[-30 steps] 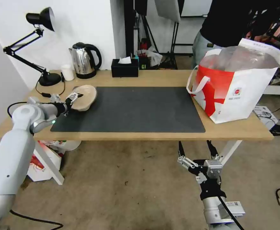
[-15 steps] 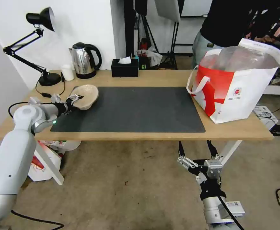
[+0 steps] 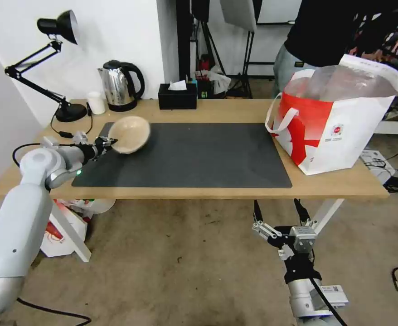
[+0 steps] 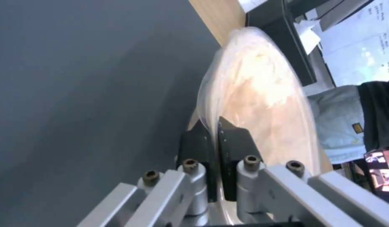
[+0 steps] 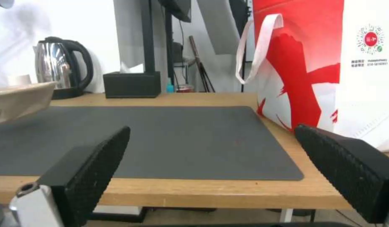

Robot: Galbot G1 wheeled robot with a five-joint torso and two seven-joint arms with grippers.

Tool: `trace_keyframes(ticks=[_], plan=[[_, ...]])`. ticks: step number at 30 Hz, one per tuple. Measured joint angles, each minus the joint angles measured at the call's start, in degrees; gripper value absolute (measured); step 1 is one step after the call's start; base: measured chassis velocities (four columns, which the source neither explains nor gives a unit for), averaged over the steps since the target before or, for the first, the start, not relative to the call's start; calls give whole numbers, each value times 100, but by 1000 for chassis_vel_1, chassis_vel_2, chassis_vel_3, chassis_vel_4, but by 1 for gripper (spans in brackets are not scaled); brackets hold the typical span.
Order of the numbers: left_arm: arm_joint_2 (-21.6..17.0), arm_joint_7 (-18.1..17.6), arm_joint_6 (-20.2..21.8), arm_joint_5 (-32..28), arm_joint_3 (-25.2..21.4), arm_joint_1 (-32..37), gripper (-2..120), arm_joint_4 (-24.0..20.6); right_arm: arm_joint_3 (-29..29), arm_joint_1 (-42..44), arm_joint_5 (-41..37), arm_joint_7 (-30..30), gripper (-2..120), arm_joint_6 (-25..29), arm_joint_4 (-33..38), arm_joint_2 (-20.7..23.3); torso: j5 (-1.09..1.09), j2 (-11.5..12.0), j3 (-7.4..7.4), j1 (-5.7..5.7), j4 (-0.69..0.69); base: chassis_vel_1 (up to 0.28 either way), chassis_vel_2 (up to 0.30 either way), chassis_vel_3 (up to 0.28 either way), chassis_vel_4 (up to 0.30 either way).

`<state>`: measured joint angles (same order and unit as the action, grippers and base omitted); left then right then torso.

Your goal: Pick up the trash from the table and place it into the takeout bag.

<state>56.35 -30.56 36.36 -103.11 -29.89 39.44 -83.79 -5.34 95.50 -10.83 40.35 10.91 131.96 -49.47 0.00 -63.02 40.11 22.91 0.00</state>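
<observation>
The left gripper point(image 3: 109, 144) holds the beige pulp bowl point(image 3: 129, 134) by its rim above the left end of the table point(image 3: 199, 190), the jaws closed thin on the wall of the bowl, one pad inside and one outside, as the left wrist view point(image 4: 213, 138) makes plain. The bowl point(image 4: 262, 94) hangs tilted, its hollow turned toward the head camera, over the far-left corner of the dark grey mat point(image 3: 194, 154). The takeout bag point(image 3: 339, 122) stands open at the table's far right end, well apart from the bowl, clear plastic showing inside it and a white strap handle point(image 3: 280, 118) drooping on the side facing the bowl. The step in hand appears to be the grasp and lift of the bowl. Placing it in the bag well afterwards likely means raising the bowl high enough to pass over the bag's stiff upper edge, keeping the pinch firm on so thin a rim, and letting go only once the bowl sits squarely over the mouth, since a light bowl released early could catch the flap and fall outside. The left arm reaches forward low, forearm near level, elbow bent beside the table's edge. The right gripper point(image 3: 278, 226) waits in front of the table's front edge, jaws spread wide and holding nothing.
</observation>
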Motion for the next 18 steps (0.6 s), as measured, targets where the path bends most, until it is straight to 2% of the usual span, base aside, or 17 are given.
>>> trace_keyframes(ticks=[9, 12, 18], plan=[[-22, 78, -12, 1, -22, 77, 0, -71, 0, 0, 0, 0, 100, 0, 0, 0, 0, 0, 0, 1, 0, 0, 0, 0, 0], [-61, 296, -41, 122, -41, 183, 0, -195, 0, 0, 0, 0, 100, 0, 0, 0, 0, 0, 0, 0, 0, 0, 0, 0, 0], [-133, 495, -93, 230, -94, 316, 0, -453, 0, 0, 0, 0, 100, 0, 0, 0, 0, 0, 0, 1, 1, 0, 0, 0, 0]])
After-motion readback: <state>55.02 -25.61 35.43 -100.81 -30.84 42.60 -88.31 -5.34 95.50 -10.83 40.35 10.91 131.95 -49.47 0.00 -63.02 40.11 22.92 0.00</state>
